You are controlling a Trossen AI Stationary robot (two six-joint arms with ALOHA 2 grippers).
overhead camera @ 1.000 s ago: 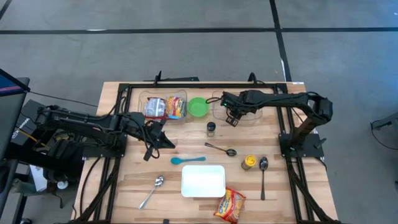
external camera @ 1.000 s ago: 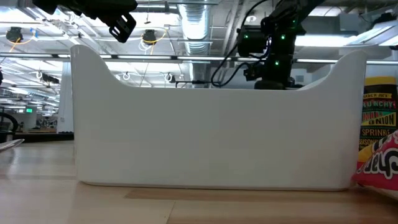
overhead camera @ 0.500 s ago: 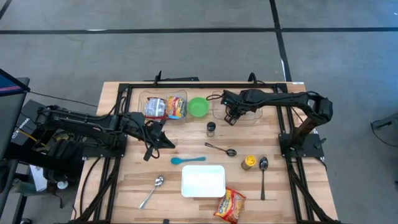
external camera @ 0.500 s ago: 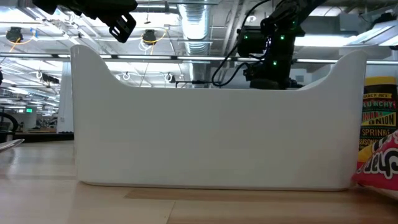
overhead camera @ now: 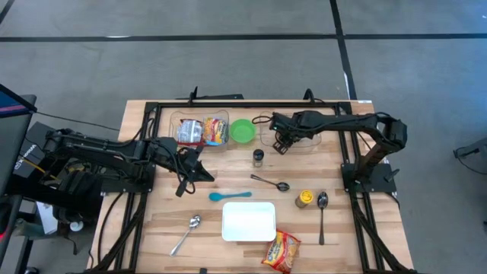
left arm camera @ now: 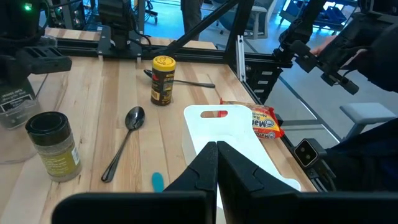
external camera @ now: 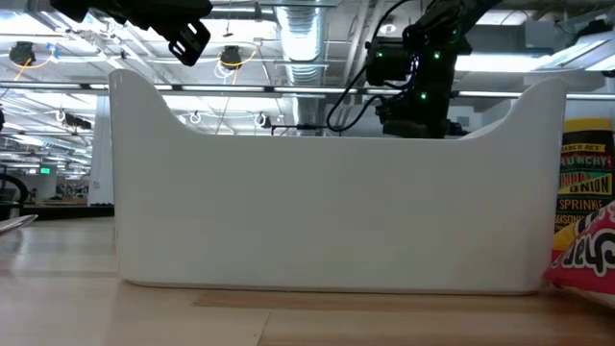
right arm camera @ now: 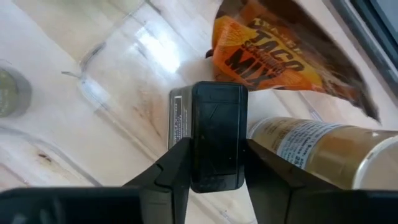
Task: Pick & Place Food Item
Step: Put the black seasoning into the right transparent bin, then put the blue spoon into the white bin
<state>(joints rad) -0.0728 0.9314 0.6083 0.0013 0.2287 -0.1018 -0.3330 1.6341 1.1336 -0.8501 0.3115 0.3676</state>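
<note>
Overhead: right gripper [overhead camera: 283, 142] reaches into clear bin [overhead camera: 304, 144]; left gripper [overhead camera: 199, 173] hangs mid-table, fingers closed, empty. Right wrist: fingers [right arm camera: 169, 168] clamp a small black-capped container [right arm camera: 214, 138] between them; taco mix packet [right arm camera: 267, 56] and bottle [right arm camera: 323, 152] lie just beyond.
</note>
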